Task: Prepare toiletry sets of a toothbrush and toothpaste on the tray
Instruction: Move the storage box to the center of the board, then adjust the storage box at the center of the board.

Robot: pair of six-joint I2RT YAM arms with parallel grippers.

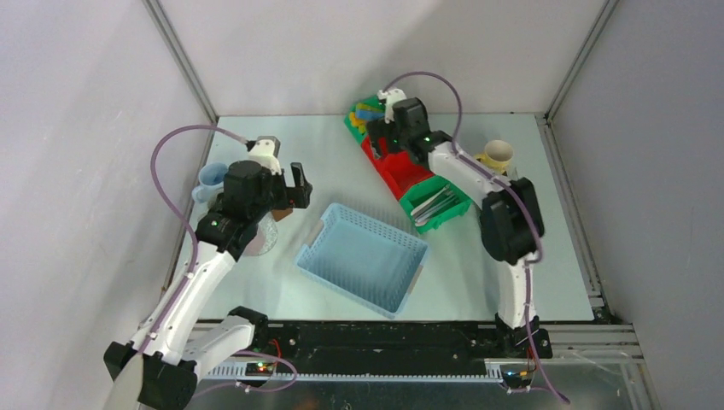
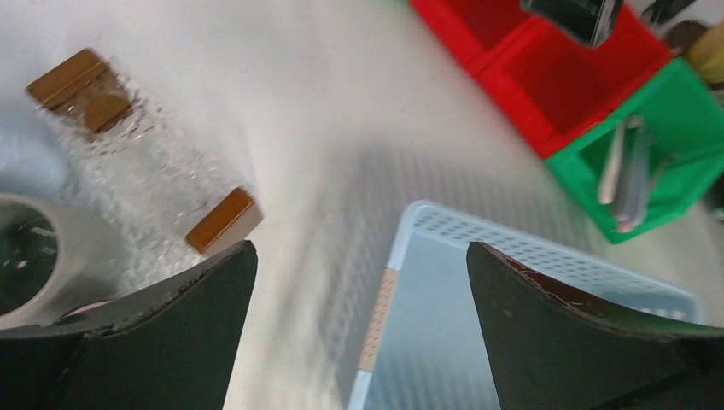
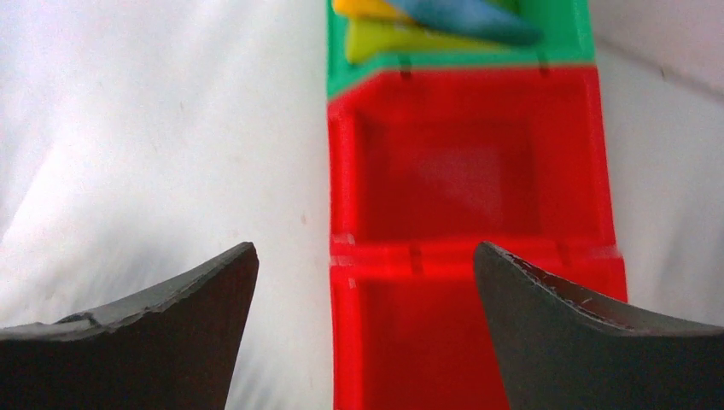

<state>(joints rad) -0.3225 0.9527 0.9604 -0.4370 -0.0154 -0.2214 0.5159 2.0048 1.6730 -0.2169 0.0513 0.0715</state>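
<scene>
**Pale tabletop, 2 empty grippers: the tubes sit straight ahead of the right arm**

Pale tabletop (image 1: 512, 282) between grey walls carries everything. Largest is the light blue basket (image 1: 376, 224) at the centre, with nothing showing inside it. Behind it a slanted row of bins (image 1: 401, 175) runs toward the far edge. It has a near green bin with toothbrushes (image 1: 437, 205), 2 bare red bins, and a far green bin with tubes (image 3: 427, 21). The tray (image 2: 224, 222) lies at the left under the left arm. Only 2 brown ends show, and the stretch between them is blurred. A cream mug (image 1: 497, 155) stands right of the bins, and a pale blue mug (image 1: 211, 178) stands far left.

Both grippers gape wide and hold nothing. The left gripper (image 2: 359, 256) hovers between tray and basket. The right gripper (image 3: 363, 256) hangs over the red bins facing the tubes, so it is by far the nearer arm. The tubes lie crosswise, their long axes running from finger to finger. I judge the wrist must turn before the jaws can pinch 1 across its width.
</scene>
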